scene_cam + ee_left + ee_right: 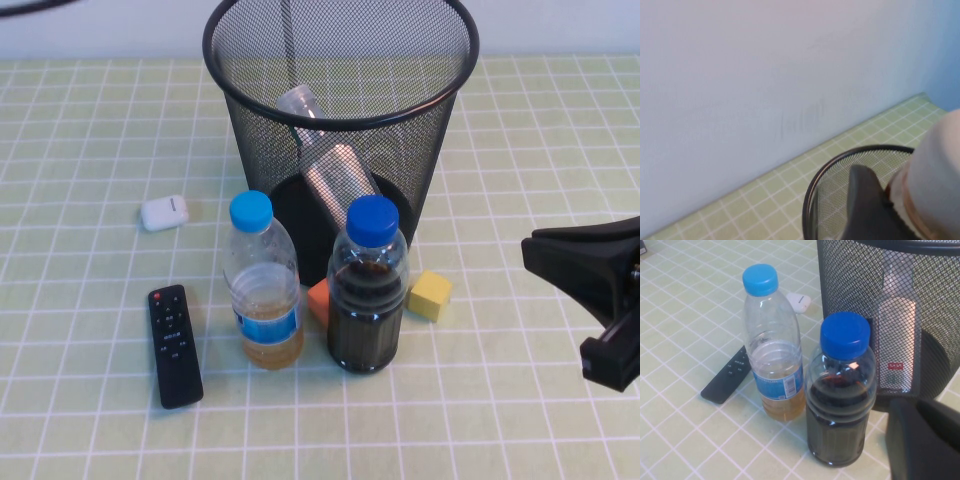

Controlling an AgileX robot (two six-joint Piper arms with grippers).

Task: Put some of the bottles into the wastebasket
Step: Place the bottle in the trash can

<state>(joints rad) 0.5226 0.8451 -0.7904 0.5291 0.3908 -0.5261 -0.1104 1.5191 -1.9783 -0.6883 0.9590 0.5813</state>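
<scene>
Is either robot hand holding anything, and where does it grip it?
Left gripper, above the wastebasket, holds a white-capped bottle, apparently near its neck. Right gripper, shut at the right, holds nothing.

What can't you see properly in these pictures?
- Left hand: absent from the high view; in its wrist view a white-capped bottle fills the corner, cut off by the edge.
- Right hand: cut off by the high view's edge.
- Bottle in the wastebasket: blurred behind mesh.
- Orange block: mostly hidden by bottles.

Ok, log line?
left tool: holds white-capped clear plastic bottle over round black wire-mesh wastebasket | right tool: shut, parked right | one bottle binned | two blue-capped bottles standing
</scene>
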